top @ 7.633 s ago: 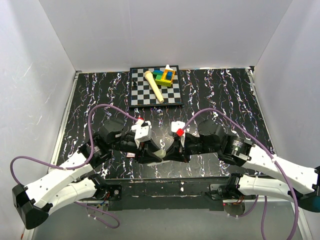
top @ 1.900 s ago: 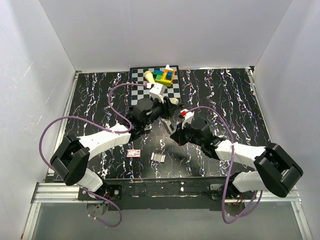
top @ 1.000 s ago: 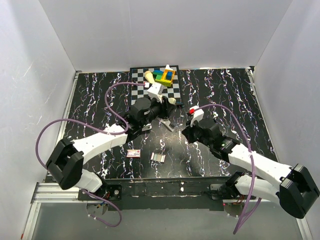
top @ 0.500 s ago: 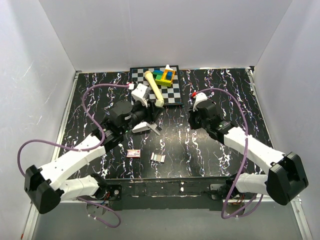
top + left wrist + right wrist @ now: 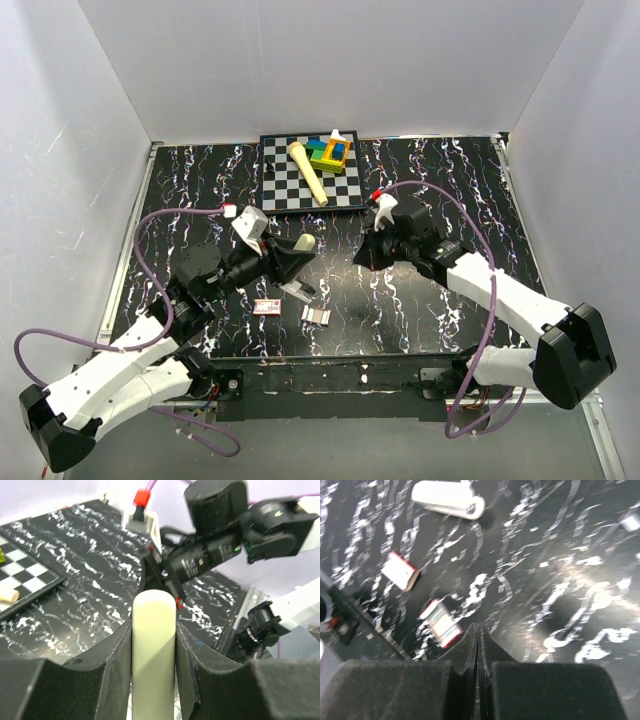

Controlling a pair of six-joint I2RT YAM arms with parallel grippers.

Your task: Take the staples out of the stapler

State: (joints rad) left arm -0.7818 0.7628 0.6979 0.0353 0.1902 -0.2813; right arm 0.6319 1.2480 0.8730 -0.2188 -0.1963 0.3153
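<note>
My left gripper (image 5: 285, 258) is shut on a cream stapler (image 5: 300, 288) and holds it above the table, left of centre. Its metal part hangs down open. In the left wrist view the cream body (image 5: 154, 630) is clamped between my fingers. The staples (image 5: 316, 315), a short silvery strip, lie on the table near the front. They show blurred in the right wrist view (image 5: 440, 624). My right gripper (image 5: 365, 250) is shut and empty, its fingertips (image 5: 478, 627) together, hovering right of the stapler.
A small red-and-white box (image 5: 267, 307) lies left of the staples and also shows in the right wrist view (image 5: 400, 570). A chessboard (image 5: 290, 190) at the back carries a wooden pin (image 5: 308, 172) and coloured blocks (image 5: 330, 152). White walls enclose the table.
My left arm has moved towards the back, carrying the stapler higher. My right gripper has swung towards the back and slightly right. The staples and the box have not moved.
</note>
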